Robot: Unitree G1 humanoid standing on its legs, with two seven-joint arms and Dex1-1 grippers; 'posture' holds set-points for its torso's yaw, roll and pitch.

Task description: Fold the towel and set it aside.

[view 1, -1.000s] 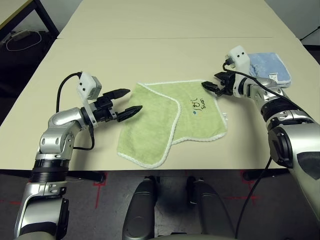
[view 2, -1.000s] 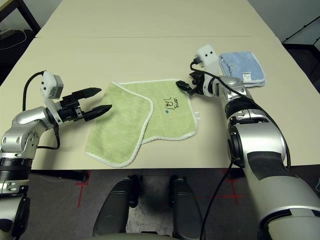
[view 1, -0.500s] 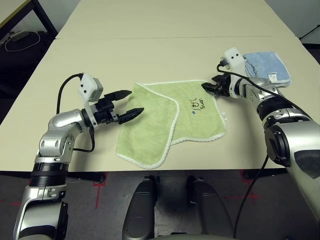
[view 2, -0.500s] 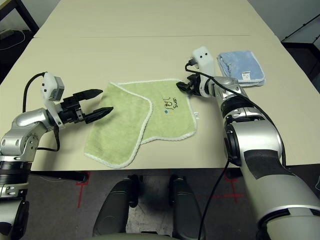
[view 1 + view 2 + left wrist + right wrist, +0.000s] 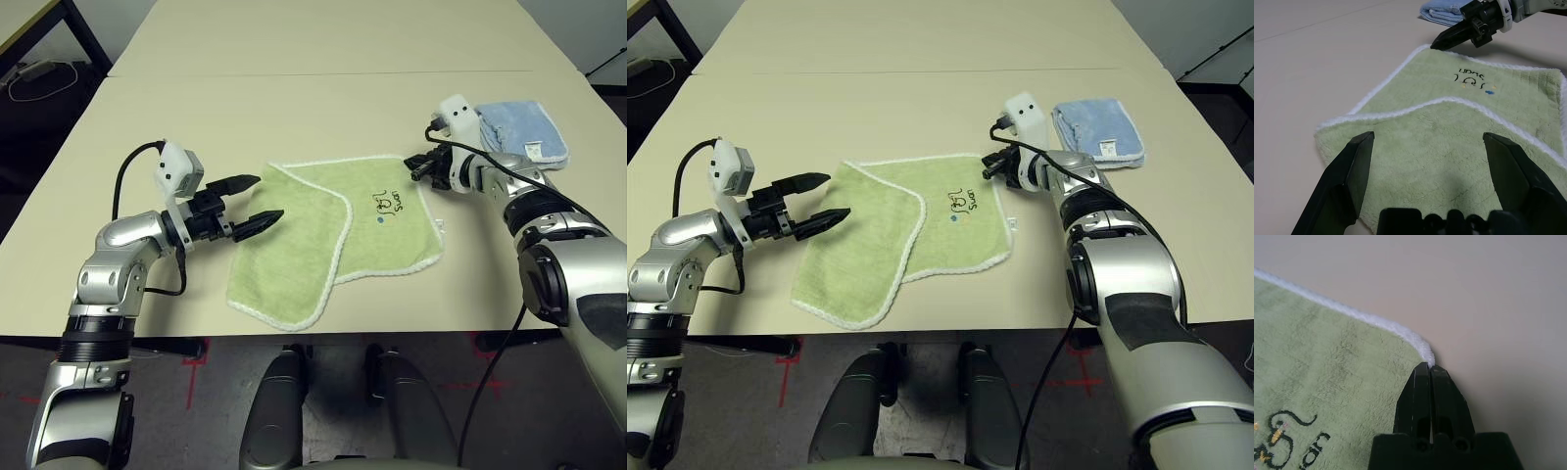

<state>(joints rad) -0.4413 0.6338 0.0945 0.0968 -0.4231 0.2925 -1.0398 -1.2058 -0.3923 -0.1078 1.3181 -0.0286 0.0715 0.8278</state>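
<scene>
- Fingers of the right gripper [image 5: 1430,368] are pressed tight together at the far right corner of the light green rectangular terry towel with white stitched edging [image 5: 387,240]. The right wrist view shows the tips meeting at the white rim, but whether any cloth is caught between them cannot be made out.
- Lying flat on the pale beige surface [image 5: 294,108], the towel sits between the two pairs of fingers. Its left part is already doubled over diagonally, and the white edge of that flap runs across the green; small dark embroidered lettering [image 5: 390,202] lies just inside the right fingers' corner.
- A grip at a corner makes sense for folding: lifting there would let the cloth follow cleanly, with the edging giving the tips a firmer ridge to bite.
- Fingers of the left gripper [image 5: 253,200] stand spread wide and hold nothing, poised just beside the folded left edge and aimed across the cloth toward the right fingers. In my judgement they wait there to take or steady that side.
- Beyond the right fingers, on the side away from the green cloth, a smaller light blue folded towel with a white label [image 5: 527,132] lies apart and plays no part here.
- Judging by the layout, the fold is partly made and setting aside is not yet begun.
</scene>
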